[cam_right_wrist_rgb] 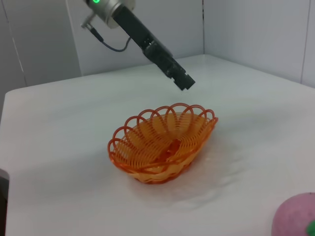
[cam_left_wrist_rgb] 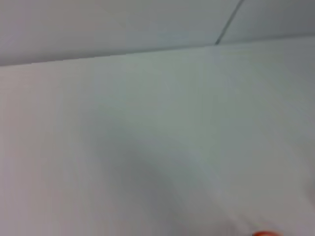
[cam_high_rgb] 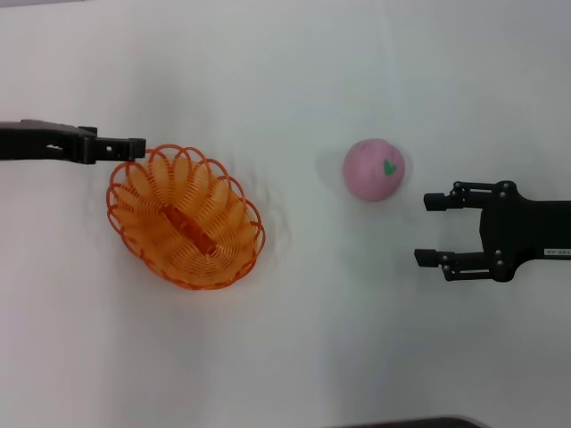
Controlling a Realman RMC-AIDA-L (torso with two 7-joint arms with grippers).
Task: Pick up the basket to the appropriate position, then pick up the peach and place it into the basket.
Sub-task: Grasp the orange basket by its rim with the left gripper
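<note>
Right gripper [cam_high_rgb: 430, 229]: black, lying low at the right of the white table [cam_high_rgb: 294, 357], its two fingers [cam_high_rgb: 441, 201] spread wide apart and pointing toward the table's middle. Nothing between them.

Peach [cam_high_rgb: 374, 169]: round, pink, with a small green mark on its side. It rests on the table just in front of the fingertips of the right gripper, outside the gap and not touching either finger. In the right wrist view only its edge shows, at a corner [cam_right_wrist_rgb: 295, 216].

Basket [cam_high_rgb: 186, 217]: oval, orange, of looped coils with a scalloped rim, upright on the table and holding nothing but its own base. Well apart from the peach, on the left half of the table.

Left gripper [cam_high_rgb: 132, 148]: slim and black, reaching in from the left. Its tip sits at the basket's far-left rim in the head view; the right wrist view shows it [cam_right_wrist_rgb: 184, 81] hanging above and behind the rim, clear of it. Whether its fingers are apart or together cannot be told.
</note>
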